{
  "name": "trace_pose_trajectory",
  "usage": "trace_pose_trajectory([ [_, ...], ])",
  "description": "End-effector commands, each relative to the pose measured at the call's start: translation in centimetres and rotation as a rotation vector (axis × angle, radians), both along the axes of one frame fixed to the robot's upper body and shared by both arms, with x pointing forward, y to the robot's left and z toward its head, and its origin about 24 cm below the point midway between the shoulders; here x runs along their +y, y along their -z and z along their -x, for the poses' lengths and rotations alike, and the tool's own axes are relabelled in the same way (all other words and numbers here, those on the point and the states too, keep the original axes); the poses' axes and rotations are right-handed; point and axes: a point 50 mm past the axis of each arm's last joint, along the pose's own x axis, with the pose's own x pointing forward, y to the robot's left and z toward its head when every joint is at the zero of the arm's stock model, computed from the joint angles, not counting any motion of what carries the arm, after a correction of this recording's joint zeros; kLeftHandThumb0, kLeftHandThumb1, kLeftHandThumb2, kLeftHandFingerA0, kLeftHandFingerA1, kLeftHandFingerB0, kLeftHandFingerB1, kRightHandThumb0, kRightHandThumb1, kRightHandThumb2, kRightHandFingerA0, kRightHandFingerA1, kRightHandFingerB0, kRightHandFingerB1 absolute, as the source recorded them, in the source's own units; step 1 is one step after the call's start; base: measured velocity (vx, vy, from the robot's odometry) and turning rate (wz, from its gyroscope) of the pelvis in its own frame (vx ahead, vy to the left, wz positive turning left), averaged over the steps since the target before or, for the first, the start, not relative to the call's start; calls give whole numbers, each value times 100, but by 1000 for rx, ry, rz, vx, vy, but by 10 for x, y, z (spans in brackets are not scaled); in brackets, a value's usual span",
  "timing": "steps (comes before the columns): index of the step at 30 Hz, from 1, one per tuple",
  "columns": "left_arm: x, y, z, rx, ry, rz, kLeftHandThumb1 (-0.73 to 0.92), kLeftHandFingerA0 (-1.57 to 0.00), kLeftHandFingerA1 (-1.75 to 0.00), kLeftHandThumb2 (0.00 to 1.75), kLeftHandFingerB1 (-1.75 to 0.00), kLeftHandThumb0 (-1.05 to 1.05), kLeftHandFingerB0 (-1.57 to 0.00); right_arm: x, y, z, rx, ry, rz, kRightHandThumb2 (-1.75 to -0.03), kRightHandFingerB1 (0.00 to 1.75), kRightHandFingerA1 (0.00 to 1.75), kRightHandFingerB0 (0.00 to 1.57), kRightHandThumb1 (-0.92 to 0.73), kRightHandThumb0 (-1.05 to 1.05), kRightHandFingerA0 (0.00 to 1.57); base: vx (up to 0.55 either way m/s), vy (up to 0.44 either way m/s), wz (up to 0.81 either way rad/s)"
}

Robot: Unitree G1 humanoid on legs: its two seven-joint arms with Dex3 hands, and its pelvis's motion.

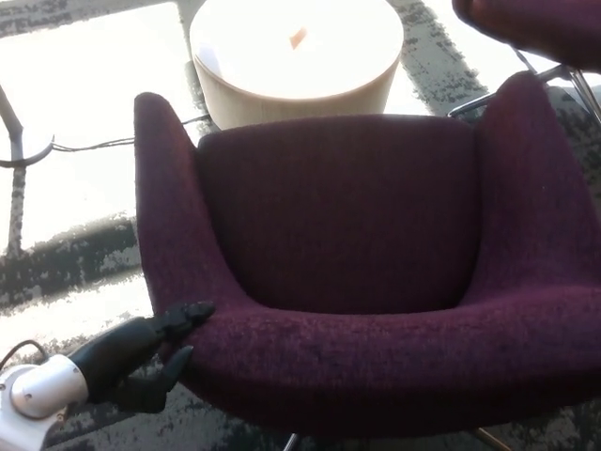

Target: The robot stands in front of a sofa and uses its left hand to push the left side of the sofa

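A lounge or waiting area in an office-like building: a plum fabric tub sofa chair (357,272) stands on grey mottled carpet (84,263) beside a round cream drum-shaped side table (296,56), with a second matching purple seat on metal legs (535,28) at the upper right.
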Motion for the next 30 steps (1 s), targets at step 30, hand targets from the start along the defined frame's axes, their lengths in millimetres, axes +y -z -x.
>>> trace_pose_trajectory([
  [30, 31, 34, 49, -78, -302, 189, 92, 0, -18, 127, -13, -92, 0, -4, 3, 9, 23, 31, -4, -64, 41, 46, 54, -77, -58, 62, 0, 0, 0],
])
